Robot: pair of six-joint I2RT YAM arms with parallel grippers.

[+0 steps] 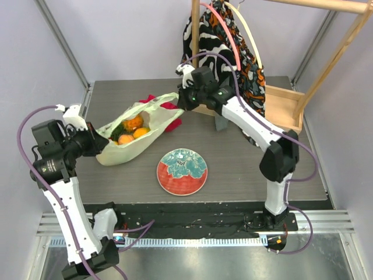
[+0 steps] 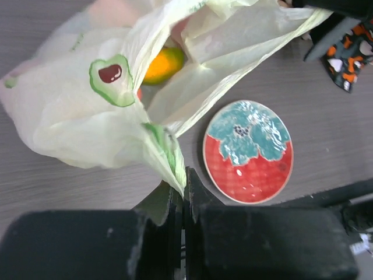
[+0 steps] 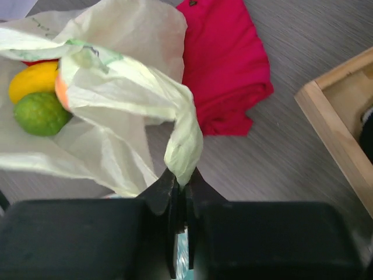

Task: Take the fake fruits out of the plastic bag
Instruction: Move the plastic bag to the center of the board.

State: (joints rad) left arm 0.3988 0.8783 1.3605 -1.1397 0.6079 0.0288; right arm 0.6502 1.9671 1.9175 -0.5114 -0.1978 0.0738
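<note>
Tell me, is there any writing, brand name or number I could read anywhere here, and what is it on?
No words, brands or numbers can be read anywhere.
plastic bag: only a printed avocado picture; the faint green marks are too blurred to read.
plate: flower pattern, no text.
hanging cloth: pattern only.

The plastic bag (image 1: 125, 153) gapes upward; plate (image 1: 182, 171) near, seemingly apart.

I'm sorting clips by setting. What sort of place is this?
Probably a lab test cell: plain panel walls box in a small grey table, with staged props like a wooden rack and a plate.
</note>
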